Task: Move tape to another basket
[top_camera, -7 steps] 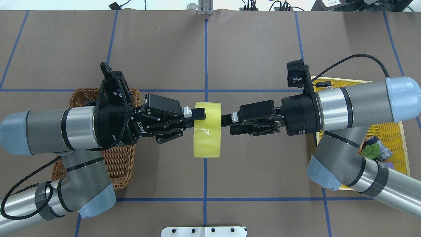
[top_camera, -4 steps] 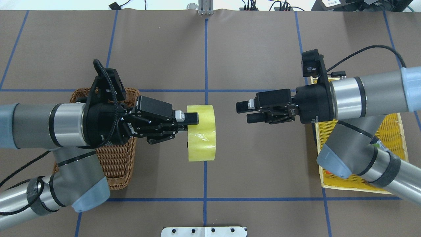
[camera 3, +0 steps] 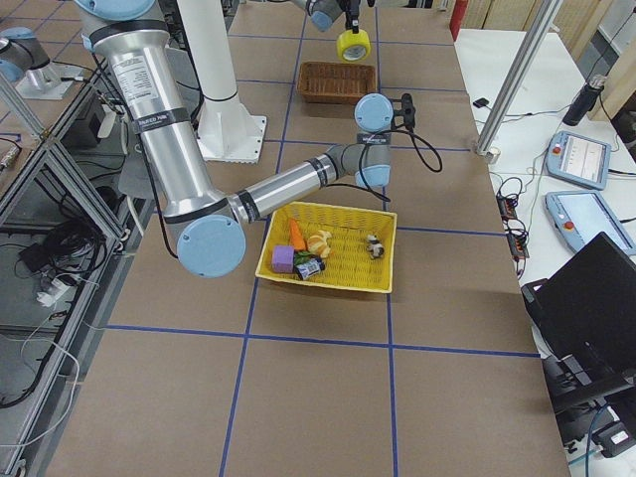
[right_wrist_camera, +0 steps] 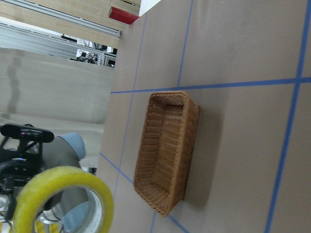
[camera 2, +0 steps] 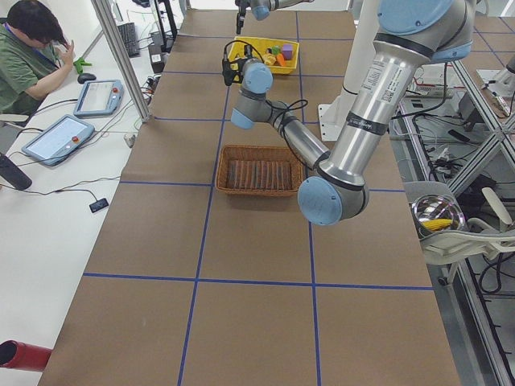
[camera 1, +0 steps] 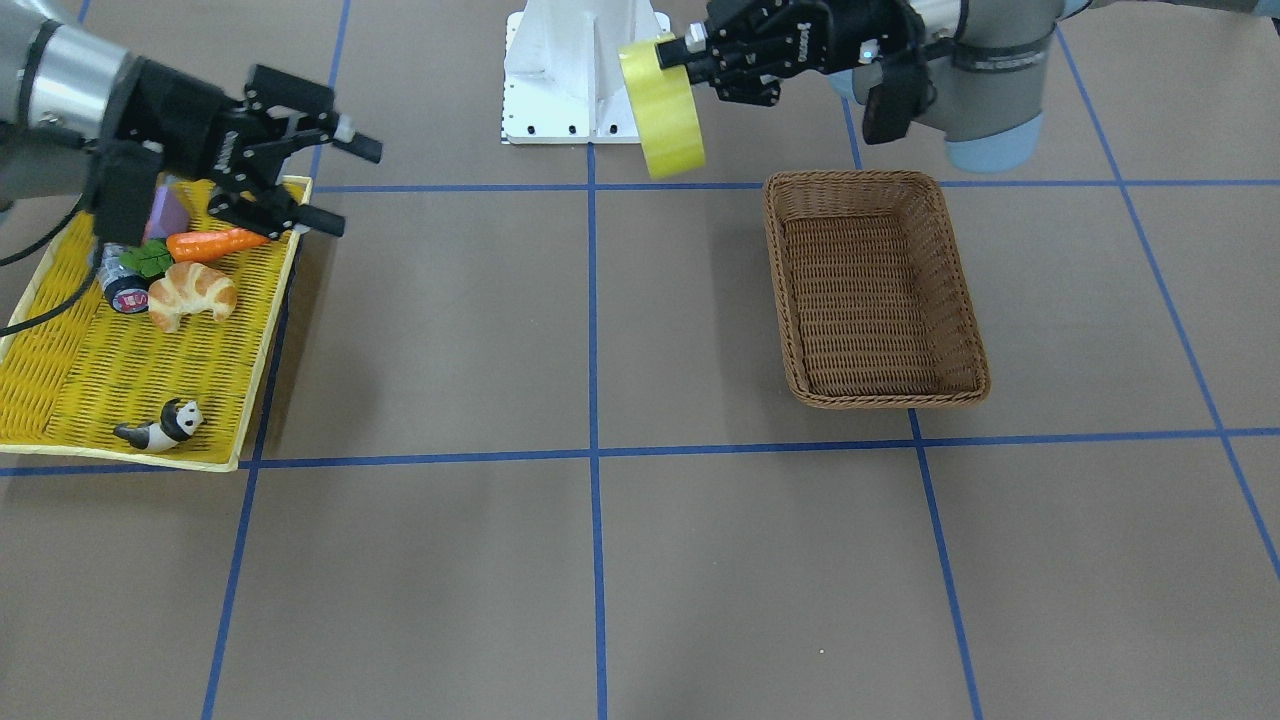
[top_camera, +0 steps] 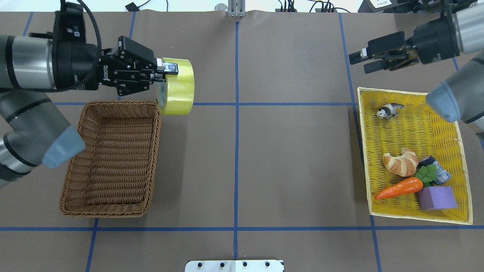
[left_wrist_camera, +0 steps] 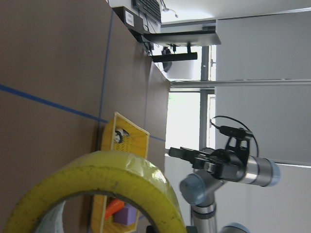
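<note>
The yellow tape roll (top_camera: 177, 88) hangs upright in the air by the brown wicker basket's (top_camera: 74, 200) far corner nearest the table's middle. My left gripper (top_camera: 166, 77) is shut on the roll's wall. In the front view the tape (camera 1: 662, 105) is held by that gripper (camera 1: 690, 55) up and left of the empty basket (camera 1: 965, 300). The roll also fills the left wrist view (left_wrist_camera: 97, 170) and shows in the right wrist view (right_wrist_camera: 63, 187) with the basket (right_wrist_camera: 194, 116). My right gripper (top_camera: 359, 60) is open and empty, beyond the yellow tray, as in the front view (camera 1: 345, 187).
A flat yellow tray (top_camera: 393, 121) at the right holds a croissant (top_camera: 400, 162), a carrot (top_camera: 401, 187), a purple block (top_camera: 436, 197), a small can (top_camera: 438, 172) and a panda figure (top_camera: 387, 110). A white mount (camera 1: 585, 70) stands by the robot. An operator (camera 2: 28, 48) sits at the left end.
My right gripper let go of the tape and drew back to the far right. My left gripper carried the tape left, off the table's middle to the basket's far corner.
</note>
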